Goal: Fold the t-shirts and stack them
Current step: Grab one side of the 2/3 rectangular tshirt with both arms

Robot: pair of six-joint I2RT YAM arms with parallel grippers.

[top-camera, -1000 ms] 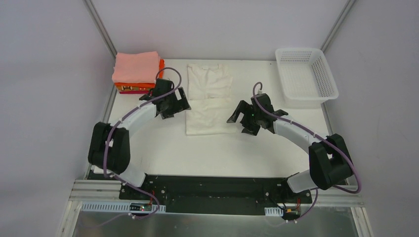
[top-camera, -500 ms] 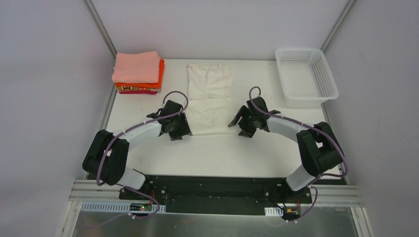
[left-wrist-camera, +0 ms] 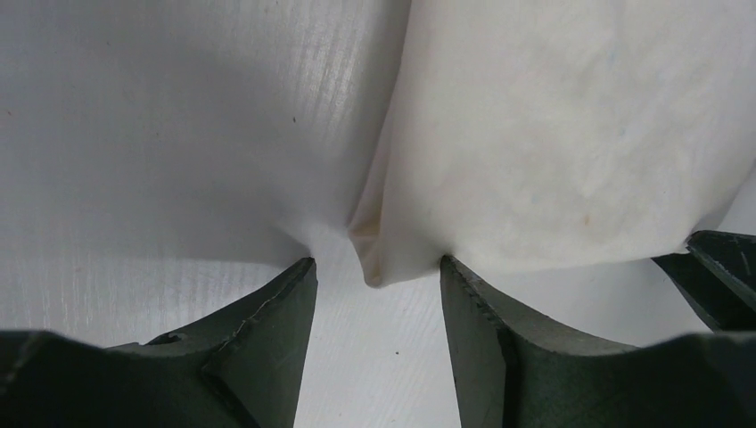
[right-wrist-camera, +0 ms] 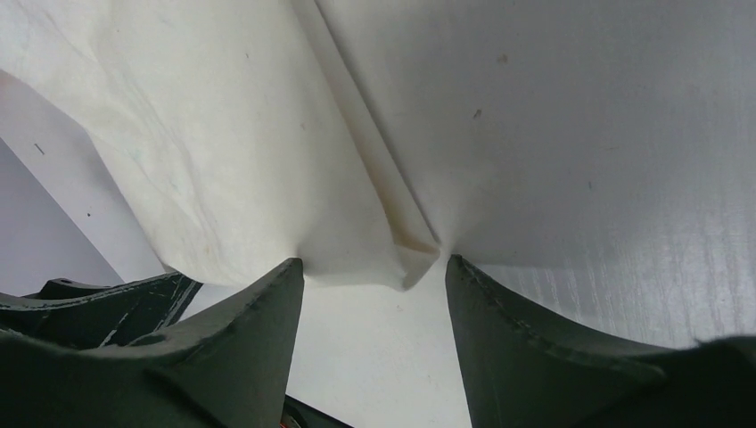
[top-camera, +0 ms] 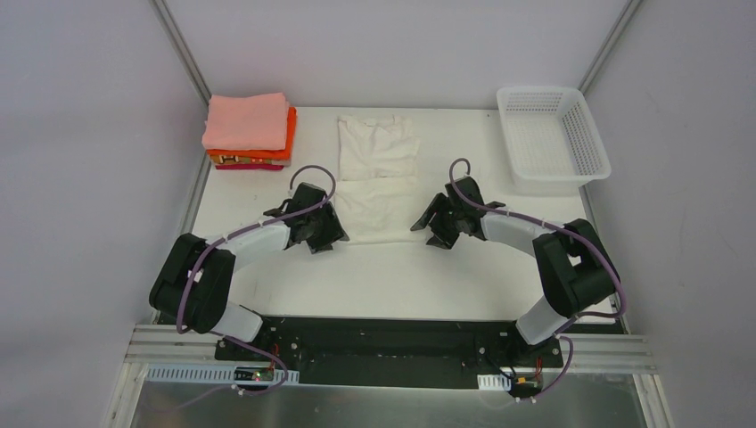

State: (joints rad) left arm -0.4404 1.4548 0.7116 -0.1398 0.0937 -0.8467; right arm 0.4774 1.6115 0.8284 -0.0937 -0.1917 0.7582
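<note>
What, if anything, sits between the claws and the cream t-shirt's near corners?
Nothing visible. The left claw and right claw are both open, each straddling one near corner of the cream t-shirt, with no other object in the gap.

Watching remotely, I can read no text, label, brand, number or sign in any of the 3 views. A row of small pale marks runs along the folded front edge of the brownish t-shirt beneath the bright orange one, but in the top view it is too small for me to tell whether it is lettering or pattern.
</note>
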